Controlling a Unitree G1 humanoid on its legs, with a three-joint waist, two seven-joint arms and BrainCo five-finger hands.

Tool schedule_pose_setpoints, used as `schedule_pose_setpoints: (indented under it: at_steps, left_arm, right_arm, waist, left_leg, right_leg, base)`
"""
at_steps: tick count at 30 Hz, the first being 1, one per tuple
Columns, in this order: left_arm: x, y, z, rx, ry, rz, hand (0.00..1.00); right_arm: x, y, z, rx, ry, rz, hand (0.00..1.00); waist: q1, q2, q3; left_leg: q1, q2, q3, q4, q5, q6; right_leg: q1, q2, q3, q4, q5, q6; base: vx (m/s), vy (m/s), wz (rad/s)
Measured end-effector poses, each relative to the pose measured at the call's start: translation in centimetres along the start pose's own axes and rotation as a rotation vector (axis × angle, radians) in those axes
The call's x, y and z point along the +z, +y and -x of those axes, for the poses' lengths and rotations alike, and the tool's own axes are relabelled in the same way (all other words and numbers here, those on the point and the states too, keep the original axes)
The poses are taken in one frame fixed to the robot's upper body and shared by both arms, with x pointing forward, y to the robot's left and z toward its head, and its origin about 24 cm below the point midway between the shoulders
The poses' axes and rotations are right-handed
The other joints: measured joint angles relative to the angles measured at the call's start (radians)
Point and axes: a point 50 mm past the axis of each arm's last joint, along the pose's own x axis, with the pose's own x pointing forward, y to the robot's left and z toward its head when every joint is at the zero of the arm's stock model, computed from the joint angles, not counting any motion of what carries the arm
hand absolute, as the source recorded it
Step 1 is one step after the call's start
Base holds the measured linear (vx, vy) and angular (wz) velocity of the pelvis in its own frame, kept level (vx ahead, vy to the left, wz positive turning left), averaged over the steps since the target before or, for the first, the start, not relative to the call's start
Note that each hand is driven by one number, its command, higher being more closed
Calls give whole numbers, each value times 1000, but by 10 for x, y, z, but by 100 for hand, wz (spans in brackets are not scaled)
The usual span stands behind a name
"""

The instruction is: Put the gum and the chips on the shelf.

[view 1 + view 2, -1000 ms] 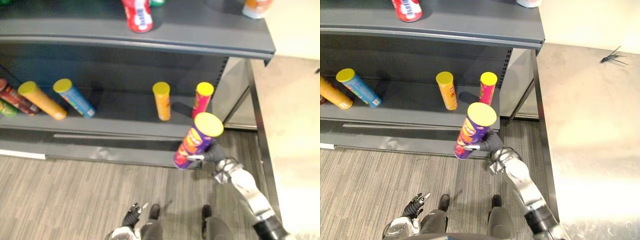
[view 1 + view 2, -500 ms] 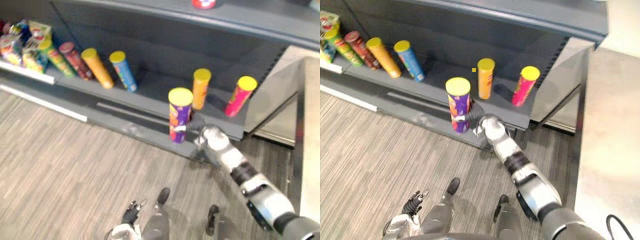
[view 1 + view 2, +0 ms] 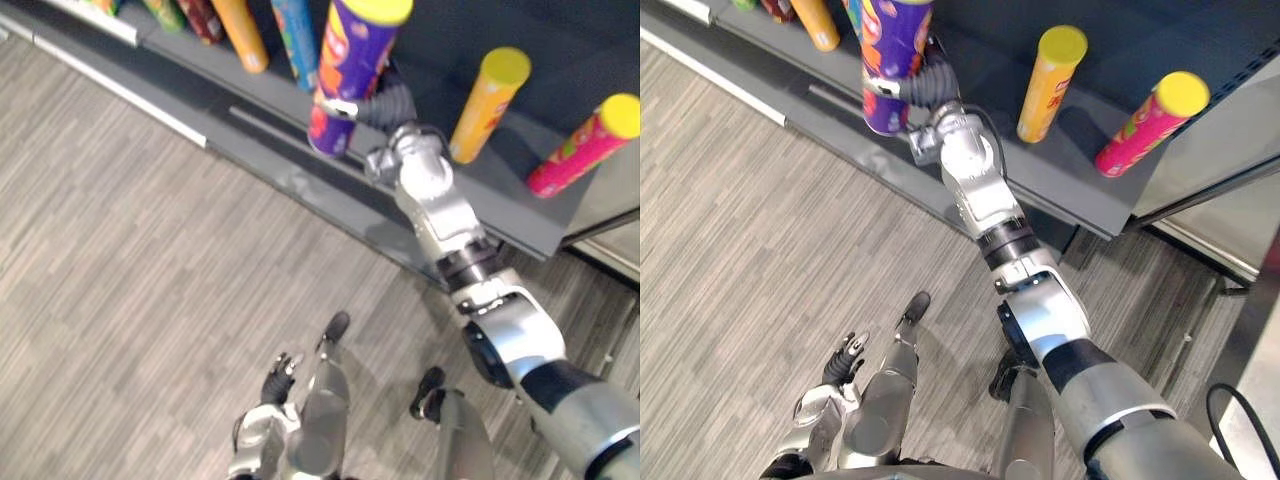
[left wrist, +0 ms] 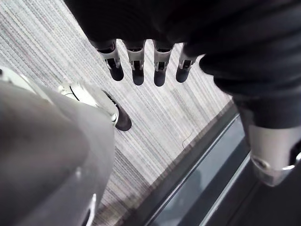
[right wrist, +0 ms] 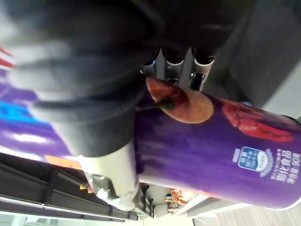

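**Right hand** (image 3: 388, 103): fingers and thumb clasped round the lower part of the purple chips can (image 3: 352, 60), which is held upright at 12 o'clock with its base over the front edge of the grey shelf (image 3: 400, 225). An orange can (image 3: 487, 100) and a pink can (image 3: 583, 148) stand on the shelf toward the chips can's 3 o'clock.

**Left hand** (image 4: 137, 66): fingers loosely extended, holding nothing, low at 6 o'clock above the floor (image 3: 120, 250).

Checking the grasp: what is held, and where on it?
The right hand grips the purple chips can around its lower half; the left hand holds nothing.
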Motion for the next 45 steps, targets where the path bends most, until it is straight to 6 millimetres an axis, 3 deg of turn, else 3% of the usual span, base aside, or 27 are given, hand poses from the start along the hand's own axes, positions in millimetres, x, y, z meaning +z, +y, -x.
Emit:
schedule_pose_setpoints:
  at_steps: [7,12,17,19,22,27,31,36,45]
  left_arm:
    - [18,-14,-6,-26,-73,50,0]
    - [23,-20,-6,-45,-102,55,0]
    - [26,-22,-6,-32,-119,74,0]
    - [30,-26,-6,-43,-140,73,0]
    - [31,-28,-6,-49,-146,67,0]
    - [37,-31,-5,-57,-179,71,0]
    - [37,-31,-4,-59,-182,71,0]
    - [39,-32,-2,-66,-196,74,0]
    - [36,-30,0,-62,-193,76,0]
  right_arm:
    - [25,17,-11,26,-69,51,100]
    - [39,45,-21,110,-118,305,100]
    - [45,56,-29,147,-138,501,100]
    - [49,49,-33,136,-149,621,100]
    - [50,38,-37,100,-149,703,100]
    - [72,19,-45,31,-191,784,100]
    - [74,4,-47,-8,-175,839,100]
    - [91,-7,-51,-49,-199,842,100]
    - [89,-21,-53,-92,-142,754,100]
  waist:
    - [23,3,44]
    - [43,5,48]
    - [55,7,49]
    - [75,9,50]
    - [78,12,56]
    - [81,15,68]
    - [81,15,70]
    - [81,19,75]
    - [73,19,75]
  left_leg:
    - [-73,5,-24,18,-7,-10]
    - [-122,10,-30,23,-2,-19]
    - [-172,10,-43,37,-3,-21]
    - [-202,9,-44,47,-2,-22]
    - [-217,6,-45,51,0,-22]
    - [-247,11,-43,50,4,-22]
    - [-249,13,-40,49,4,-23]
    - [-278,13,-25,51,10,-30]
    - [-286,16,-17,50,11,-33]
  right_leg:
    - [-74,-2,-21,52,-32,-19]
    - [-131,0,-24,90,-43,-28]
    - [-175,2,-32,102,-47,-32]
    - [-205,2,-30,118,-49,-36]
    - [-226,2,-17,139,-59,-35]
    - [-274,3,-11,163,-68,-43]
    - [-278,3,-10,164,-70,-43]
    - [-316,3,3,174,-70,-43]
    - [-331,7,12,166,-70,-43]
  base:
    - [9,-85,10]
    - [33,-74,2]
    - [26,-44,5]
    - [20,-44,3]
    - [26,-49,6]
    - [30,-63,-2]
    - [44,-40,-1]
    - [57,-30,-5]
    - [52,-28,-3]
